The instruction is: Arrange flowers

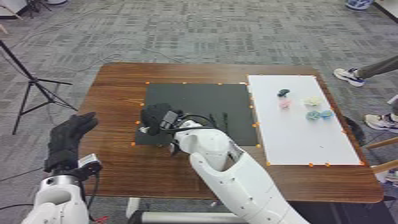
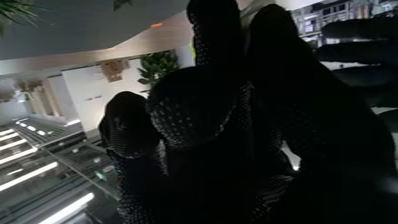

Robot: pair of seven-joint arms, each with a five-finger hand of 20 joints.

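Observation:
In the head view my right hand (image 1: 156, 115) is over the left part of the dark mat (image 1: 187, 95); in the right wrist view the same hand (image 2: 191, 110) stands upright, and whether it holds anything cannot be told. My left hand (image 1: 71, 131) is at the table's left edge, fingers loosely extended; the left hand (image 2: 360, 52) also shows in the right wrist view. Thin dark pieces (image 1: 225, 121) lie on the mat beside the right arm. On the white board (image 1: 298, 140) are a pink flower (image 1: 285, 104), a cream flower (image 1: 312, 101), blue flowers (image 1: 313, 115) and a dark green piece (image 1: 283, 93).
The brown table (image 1: 124, 90) extends around the mat and board, with small orange markers along their edges. A black tripod (image 1: 33, 80) stands on the floor to the left. Green leaves (image 2: 160, 67) appear beyond the right hand in the right wrist view.

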